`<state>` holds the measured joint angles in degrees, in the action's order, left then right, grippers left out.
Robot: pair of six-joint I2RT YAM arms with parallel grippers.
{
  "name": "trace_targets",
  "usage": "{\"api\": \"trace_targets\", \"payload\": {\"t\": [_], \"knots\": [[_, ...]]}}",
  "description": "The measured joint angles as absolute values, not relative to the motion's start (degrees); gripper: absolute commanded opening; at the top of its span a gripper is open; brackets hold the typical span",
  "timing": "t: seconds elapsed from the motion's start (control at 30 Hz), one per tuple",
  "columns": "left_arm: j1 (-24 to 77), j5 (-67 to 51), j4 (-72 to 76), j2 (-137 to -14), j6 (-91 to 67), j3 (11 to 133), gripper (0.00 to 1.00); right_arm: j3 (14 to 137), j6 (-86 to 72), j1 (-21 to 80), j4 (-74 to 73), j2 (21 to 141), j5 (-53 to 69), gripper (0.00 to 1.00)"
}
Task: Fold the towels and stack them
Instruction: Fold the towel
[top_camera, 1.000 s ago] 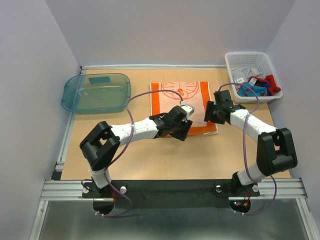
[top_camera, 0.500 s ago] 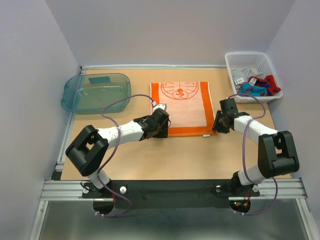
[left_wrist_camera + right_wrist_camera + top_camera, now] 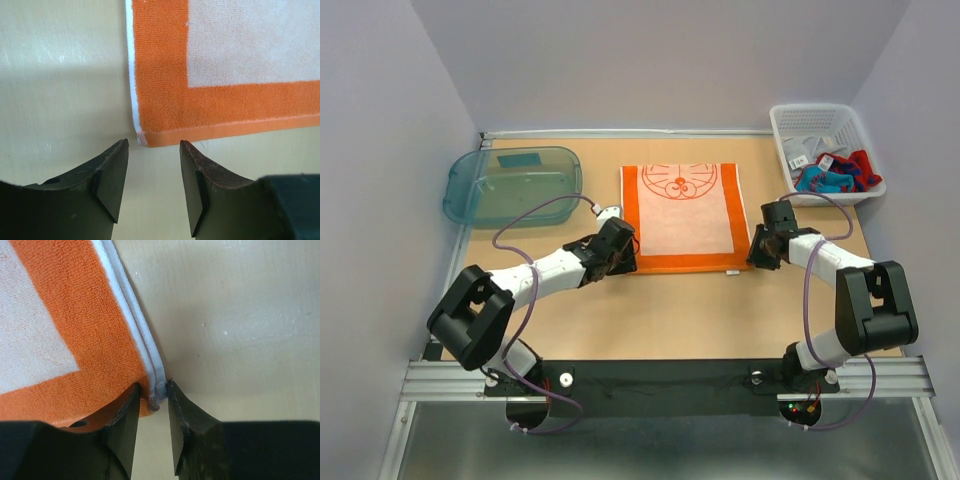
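An orange towel (image 3: 680, 215) with a pale middle and a line drawing lies flat on the table, its far edge a fold. My left gripper (image 3: 621, 262) sits at its near-left corner. In the left wrist view that gripper (image 3: 153, 146) is open, the towel (image 3: 165, 95) corner just ahead of the fingertips and nothing between them. My right gripper (image 3: 757, 256) is at the near-right corner. In the right wrist view it (image 3: 152, 387) has closed on the white-edged corner of the towel (image 3: 75, 315). More towels, red with blue (image 3: 861, 166), teal-blue (image 3: 825, 181) and light grey (image 3: 812, 133), lie in the basket.
A white mesh basket (image 3: 790, 116) stands at the back right. A translucent teal tray (image 3: 460, 195) stands at the back left. Grey walls close in the table on three sides. Bare tabletop lies between the towel and the arm bases.
The left gripper drew back leftwards off the towel to its near-left corner. The towel's near edge now lies flat. The right gripper dropped to the near-right corner and narrowed onto it.
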<state>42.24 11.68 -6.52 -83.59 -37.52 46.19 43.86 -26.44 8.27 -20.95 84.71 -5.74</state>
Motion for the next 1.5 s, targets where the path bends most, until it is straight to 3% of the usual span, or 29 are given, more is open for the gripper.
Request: {"api": "trace_targets", "payload": {"t": [0.17, 0.33, 1.17, 1.37, 1.4, 1.5], "knots": [[41.5, 12.0, -5.5, -83.6, -38.8, 44.4, 0.56, 43.1, -26.9, 8.3, -20.0, 84.4, -5.5, 0.24], [41.0, 12.0, -4.5, -84.1, -39.4, 44.2, 0.56, 43.1, -27.1, 8.3, -19.8, 84.4, -5.2, 0.05], [41.0, 12.3, -2.3, -91.9, -41.2, 47.1, 0.54, 42.6, -26.9, 6.7, -19.3, 84.5, -2.0, 0.05], [41.0, 13.0, -2.4, -93.3, -42.1, 47.9, 0.24, 42.6, -27.2, 4.9, -19.2, 84.8, 1.1, 0.01], [41.0, 13.2, -2.4, -93.4, -42.3, 48.0, 0.15, 42.6, -27.3, 4.6, -19.2, 84.8, 1.6, 0.01], [41.0, 13.6, -3.0, -94.3, -42.7, 49.0, 0.03, 42.6, -27.5, 4.1, -19.3, 84.8, 2.8, 0.01]]}}
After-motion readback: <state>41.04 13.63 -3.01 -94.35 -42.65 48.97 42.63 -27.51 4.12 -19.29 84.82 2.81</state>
